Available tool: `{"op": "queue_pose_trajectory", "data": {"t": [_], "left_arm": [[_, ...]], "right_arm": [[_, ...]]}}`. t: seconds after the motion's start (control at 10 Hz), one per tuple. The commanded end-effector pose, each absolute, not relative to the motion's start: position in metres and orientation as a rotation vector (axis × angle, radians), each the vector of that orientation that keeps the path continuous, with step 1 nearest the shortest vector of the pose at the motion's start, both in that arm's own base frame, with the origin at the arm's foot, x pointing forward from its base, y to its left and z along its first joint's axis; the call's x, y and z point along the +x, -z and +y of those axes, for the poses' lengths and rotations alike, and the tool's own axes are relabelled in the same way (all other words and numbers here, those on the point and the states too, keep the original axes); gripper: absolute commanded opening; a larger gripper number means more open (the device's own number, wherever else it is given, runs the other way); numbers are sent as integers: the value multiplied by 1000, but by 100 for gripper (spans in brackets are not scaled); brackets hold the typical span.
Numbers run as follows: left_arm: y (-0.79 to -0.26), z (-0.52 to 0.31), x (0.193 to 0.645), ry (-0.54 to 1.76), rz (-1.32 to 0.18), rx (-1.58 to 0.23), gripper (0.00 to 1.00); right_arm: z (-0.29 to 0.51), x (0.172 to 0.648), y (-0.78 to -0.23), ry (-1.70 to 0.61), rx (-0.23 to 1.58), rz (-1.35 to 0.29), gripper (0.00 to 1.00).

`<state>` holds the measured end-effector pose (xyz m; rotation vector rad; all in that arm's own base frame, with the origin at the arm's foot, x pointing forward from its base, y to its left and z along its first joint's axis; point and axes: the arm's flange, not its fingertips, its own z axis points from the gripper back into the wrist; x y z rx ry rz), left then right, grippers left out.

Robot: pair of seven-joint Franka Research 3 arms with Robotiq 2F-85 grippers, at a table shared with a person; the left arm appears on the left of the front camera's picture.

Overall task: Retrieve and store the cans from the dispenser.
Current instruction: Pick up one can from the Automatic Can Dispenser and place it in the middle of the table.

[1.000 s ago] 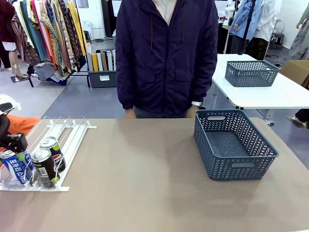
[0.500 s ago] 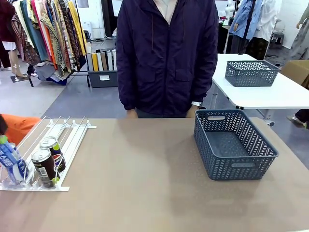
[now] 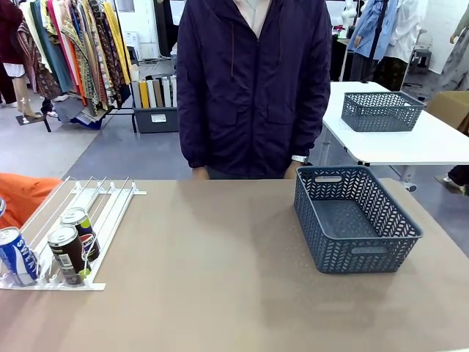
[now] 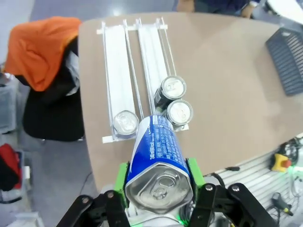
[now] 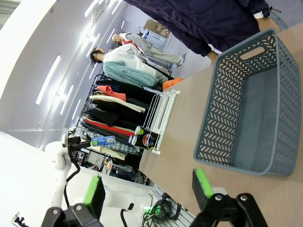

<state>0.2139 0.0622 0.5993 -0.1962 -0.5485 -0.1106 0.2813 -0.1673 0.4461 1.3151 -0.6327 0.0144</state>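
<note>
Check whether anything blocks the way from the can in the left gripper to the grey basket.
Nothing visible does. The left gripper holds the blue-and-white can over the near end of the dispenser, and the table between the dispenser and the basket lies bare. The person stands behind the far edge.

Clothes rack [image 3: 77, 51], grey floor [image 3: 121, 155], white side table [image 3: 432, 145]

Dispenser [image 3: 102, 198] left — basket [image 3: 396, 249] right.

Front camera faces person [image 3: 253, 81] across table [image 3: 220, 279]; left wrist high above dispenser [image 4: 118, 71]; right wrist rolled, near basket [image 5: 222, 109]; dispenser shared
</note>
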Motion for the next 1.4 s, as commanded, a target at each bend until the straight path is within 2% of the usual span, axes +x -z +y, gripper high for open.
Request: {"op": "queue_pose_trajectory", "data": {"t": [0.0,0.5,0.7,0.9,1.2,1.3], "left_arm": [[-597,50,219,111,-530,-125,0],[-596,49,219,135,-511,-137,0],[-613,11,252,283,-590,-110,0],[-620,-78,312,487,-596,-100,0],[-544,-249,362,846,-339,-66,0],[-509,-302,370,900,-308,-63,0]], "right_arm": [[-167,284,-451,-10,1334,-656,100],[-167,284,-451,-10,1334,-656,100],[-167,284,-451,-10,1334,-656,100],[-167,284,-451,-10,1334,-656,100],[-167,284,-451,-10,1334,-656,100],[-167,284,-451,-10,1334,-656,100]]}}
